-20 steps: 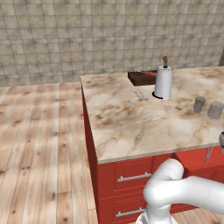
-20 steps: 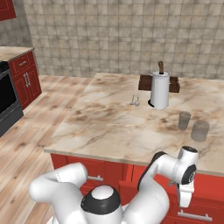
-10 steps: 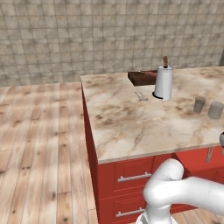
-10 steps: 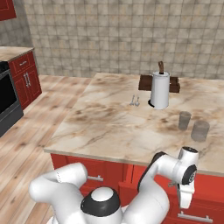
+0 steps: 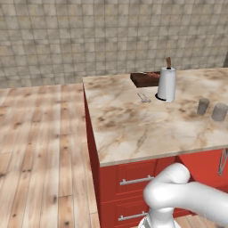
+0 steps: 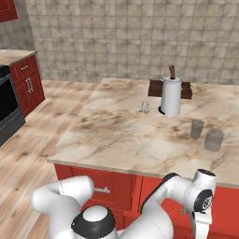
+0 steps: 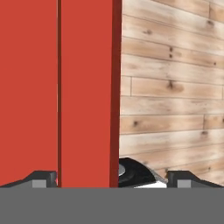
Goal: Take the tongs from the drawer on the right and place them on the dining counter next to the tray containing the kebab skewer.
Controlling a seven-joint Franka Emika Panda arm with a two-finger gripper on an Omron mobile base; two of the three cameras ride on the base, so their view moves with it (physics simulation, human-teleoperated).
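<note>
The dining counter (image 5: 133, 129) has a beige veined marble top on a red base. At its far side lies the dark brown tray (image 5: 144, 79), partly hidden behind a white paper towel roll (image 6: 171, 95). The kebab skewer is too small to make out. The tongs show in the open right-hand drawer. My hand (image 6: 204, 205) hangs low in front of the counter's red base, pointing down. In the hand view my gripper (image 7: 111, 181) is open wide with the open drawer's red front between its fingertips (image 7: 41, 179), looking along a red cabinet front (image 7: 85, 87) and the wooden floor (image 7: 175, 87).
A small silvery utensil (image 5: 143, 97) lies left of the paper towel roll. Two grey cups (image 6: 197, 128) (image 6: 214, 139) stand near the counter's right side. Red wall cabinets and a dark oven (image 6: 9, 112) are at the far left. Open wooden floor (image 5: 40, 147) lies left of the counter.
The hand seems to have moved back towards me, pulling the drawer further open. The jaws have stayed open and nothing on the counter has moved.
</note>
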